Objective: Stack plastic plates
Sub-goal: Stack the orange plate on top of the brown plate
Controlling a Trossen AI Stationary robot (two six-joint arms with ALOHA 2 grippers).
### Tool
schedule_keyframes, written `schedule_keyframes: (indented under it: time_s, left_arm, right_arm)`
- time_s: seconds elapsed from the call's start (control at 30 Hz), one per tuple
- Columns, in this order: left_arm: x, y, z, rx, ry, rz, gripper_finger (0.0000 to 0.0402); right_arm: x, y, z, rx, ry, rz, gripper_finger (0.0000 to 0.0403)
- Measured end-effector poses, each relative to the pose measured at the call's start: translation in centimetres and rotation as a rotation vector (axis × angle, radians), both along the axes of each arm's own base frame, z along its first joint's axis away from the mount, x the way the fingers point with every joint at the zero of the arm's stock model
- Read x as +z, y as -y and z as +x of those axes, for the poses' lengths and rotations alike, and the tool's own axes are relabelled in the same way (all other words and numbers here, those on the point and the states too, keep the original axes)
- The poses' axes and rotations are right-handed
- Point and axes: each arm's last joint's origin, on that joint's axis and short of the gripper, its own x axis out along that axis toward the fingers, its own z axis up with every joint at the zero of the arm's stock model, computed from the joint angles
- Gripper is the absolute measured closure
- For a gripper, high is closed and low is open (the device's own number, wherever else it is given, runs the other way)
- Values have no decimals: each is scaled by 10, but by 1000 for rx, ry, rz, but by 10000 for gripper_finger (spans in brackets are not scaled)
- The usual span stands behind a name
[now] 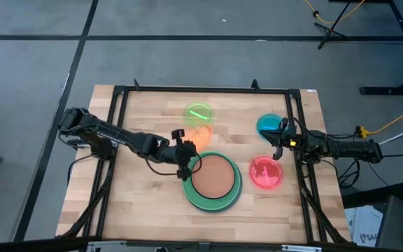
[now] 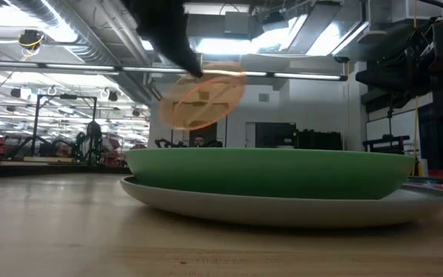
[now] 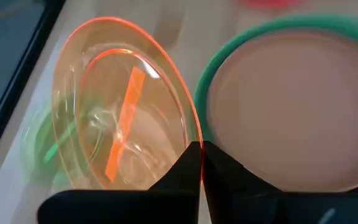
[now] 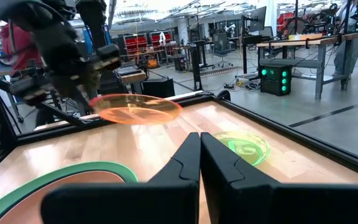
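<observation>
No writing or brand mark can be read on any plate or on the arms.

The stack sits on the wooden table [image 1: 145, 196]: in the low view a pale grey plate [image 2: 283, 209] at the bottom carries a green plate [image 2: 268, 173], and from above a brown plate [image 1: 214, 177] lies inside the green rim.

The left gripper [image 1: 187, 155] pinches the rim of the translucent orange plate [image 1: 200, 136], its jaws narrowed onto the edge; the plate is lifted off the table, just beside the stack's edge. The lime plate [image 1: 199, 112] lies flat on the table just beyond it.

The right gripper [image 1: 278, 143] hovers near the table's right side with its jaws closed together, holding nothing. It is between the blue plate [image 1: 270, 125] and the pink-red plate [image 1: 266, 172], both lying flat.
</observation>
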Motion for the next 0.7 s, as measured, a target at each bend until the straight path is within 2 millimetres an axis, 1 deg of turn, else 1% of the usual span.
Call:
schedule_keyframes:
  time_s: [0.2,0.33,0.47,0.7]
  left_arm:
    - [6,23,8,-159,102,-6,398]
    - [-1,37,14,-263,109,-39,398]
    - [-18,46,23,-342,71,-88,398]
    - [-54,53,39,-380,13,-122,394]
  right_arm:
    - [0,0,0,0,-1,-5,398]
    - [0,0,0,0,-3,-6,398]
    - [0,0,0,0,-3,-6,398]
    - [0,0,0,0,-4,-8,398]
